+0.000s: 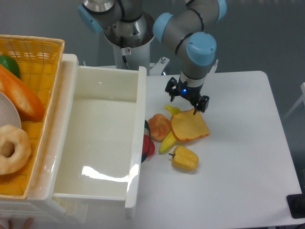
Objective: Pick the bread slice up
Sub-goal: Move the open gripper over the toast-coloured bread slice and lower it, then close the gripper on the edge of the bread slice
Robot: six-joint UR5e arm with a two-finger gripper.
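The bread slice (189, 126) lies flat on the white table, yellow-orange with a darker crust edge, overlapping a yellow banana (168, 141). My gripper (187, 102) hangs just above the slice's far edge, pointing down. Its two dark fingers stand apart with nothing between them, so it is open. One fingertip (194, 112) sits over the slice's upper rim.
A yellow bell pepper (185, 158) lies just in front of the slice. A peach-coloured fruit (159, 127) and a red item (148, 145) sit by the white bin (136, 143). A wicker basket (45, 62) at left holds a loaf, a doughnut and a green item.
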